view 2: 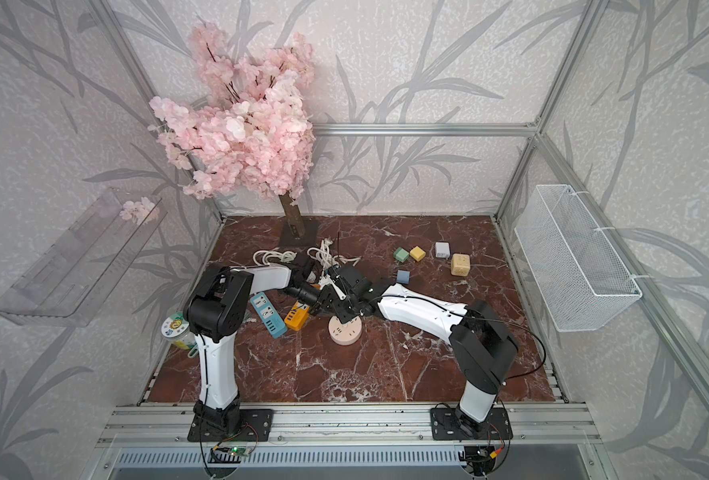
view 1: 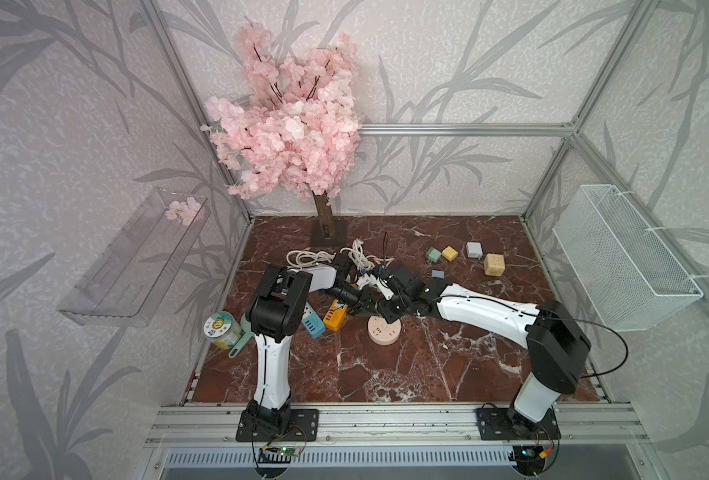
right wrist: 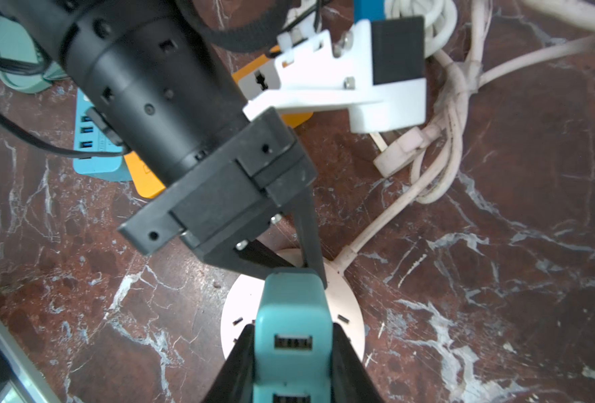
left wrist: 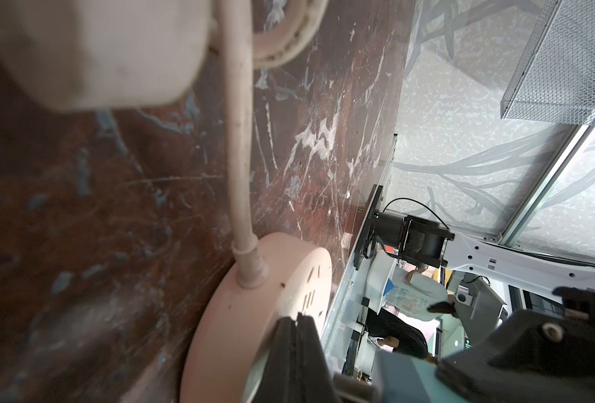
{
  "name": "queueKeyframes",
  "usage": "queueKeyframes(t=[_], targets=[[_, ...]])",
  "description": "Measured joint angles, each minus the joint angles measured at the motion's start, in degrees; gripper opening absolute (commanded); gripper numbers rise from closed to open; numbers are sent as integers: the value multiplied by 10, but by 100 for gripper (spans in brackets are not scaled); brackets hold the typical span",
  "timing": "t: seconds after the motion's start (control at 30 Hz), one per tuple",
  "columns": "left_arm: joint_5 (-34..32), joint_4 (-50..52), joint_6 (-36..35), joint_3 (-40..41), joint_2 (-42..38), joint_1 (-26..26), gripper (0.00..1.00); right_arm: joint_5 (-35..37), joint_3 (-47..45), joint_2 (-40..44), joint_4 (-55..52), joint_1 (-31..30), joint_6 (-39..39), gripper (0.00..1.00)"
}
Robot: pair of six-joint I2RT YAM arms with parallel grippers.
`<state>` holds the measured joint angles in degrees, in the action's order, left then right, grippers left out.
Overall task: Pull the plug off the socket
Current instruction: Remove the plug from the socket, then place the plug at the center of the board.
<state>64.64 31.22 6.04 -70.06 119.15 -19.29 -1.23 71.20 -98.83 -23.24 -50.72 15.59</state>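
At the round pink socket (right wrist: pixel 346 296) mid-table, right gripper (right wrist: pixel 292 336) was clamped on the teal USB plug (right wrist: pixel 293 307), a jaw on each side, presumably for a straight pull off the face. Left gripper (left wrist: pixel 298 322) was fully closed and empty, tips pressed on the socket's rim, likely pinning the light disc so it wouldn't lift. Couldn't tell whether the prongs were seated or clear.
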Motion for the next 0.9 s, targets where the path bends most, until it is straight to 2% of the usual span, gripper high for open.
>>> queueKeyframes(t=[0.1, 0.23, 0.53, 0.67, 0.73, 0.8, 0.9], targets=[[0, 0, 0, 0, 0, 0, 0, 7, -3, 10, 4, -12, -2, 0], [2, -7, -1, 3, -2, 0, 0, 13, -41, 64, 31, -18, 4, 0], [-21, -26, 0, 7, -24, -9, 1, 12, -119, 175, 42, 32, 37, 0], [-45, -30, 3, -30, -38, -23, 16, 6, -163, 217, 42, 57, 54, 0], [-56, -30, 1, -58, -58, -33, 29, -1, -182, 238, 42, 73, 62, 0], [-68, -29, -2, -79, -89, -45, 36, -9, -199, 258, 45, 94, 71, 0], [-92, -21, -22, -97, -150, -60, 55, -23, -225, 290, 56, 133, 85, 0]])
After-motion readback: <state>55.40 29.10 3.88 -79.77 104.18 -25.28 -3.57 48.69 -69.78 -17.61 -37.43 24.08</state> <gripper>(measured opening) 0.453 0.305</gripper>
